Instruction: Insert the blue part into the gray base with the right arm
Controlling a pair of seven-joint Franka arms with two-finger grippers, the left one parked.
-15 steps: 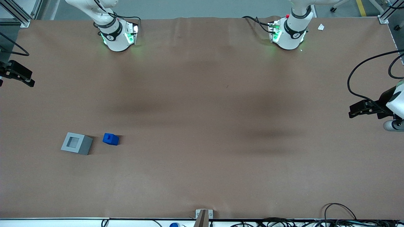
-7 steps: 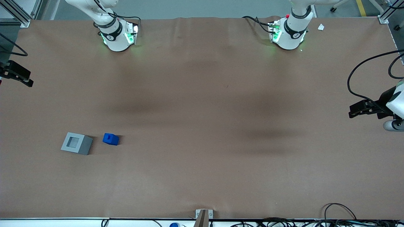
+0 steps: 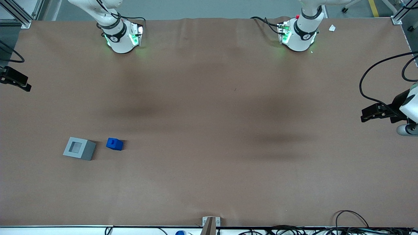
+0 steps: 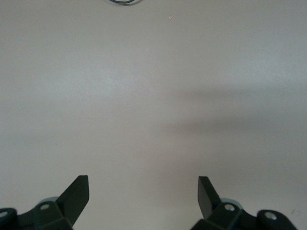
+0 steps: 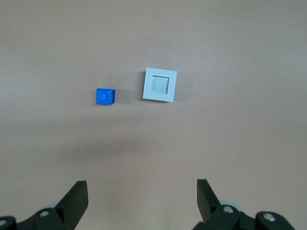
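Blue part (image 3: 114,144) sits on the brown table (image 3: 209,182) toward the working arm's end, upright, stepped top up. Gray base (image 3: 79,148) is just beside it, apart, not touching, socket facing up and empty. Base is slightly nearer the front camera than the blue part.

Front view shows the right arm (image 3: 107,19) only at its base and lower links; the gripper (image 3: 14,79) shows just as a dark piece at the frame edge, well apart from both blocks and farther from the camera than they are. Finger spacing unreadable there.

Right wrist view fills that in: gripper (image 5: 141,199) fingers (image 5: 76,199) are spread wide, nothing between them, looking down on both blocks from above. Blue part (image 5: 105,96) and gray base (image 5: 160,85) lie side by side with a bare strip of table between them. This view shows the round boss on the blue part's top and the square recess in the base more squarely than the front view does.

Left wrist view shows only bare table surface (image 4: 153,96), neither block.
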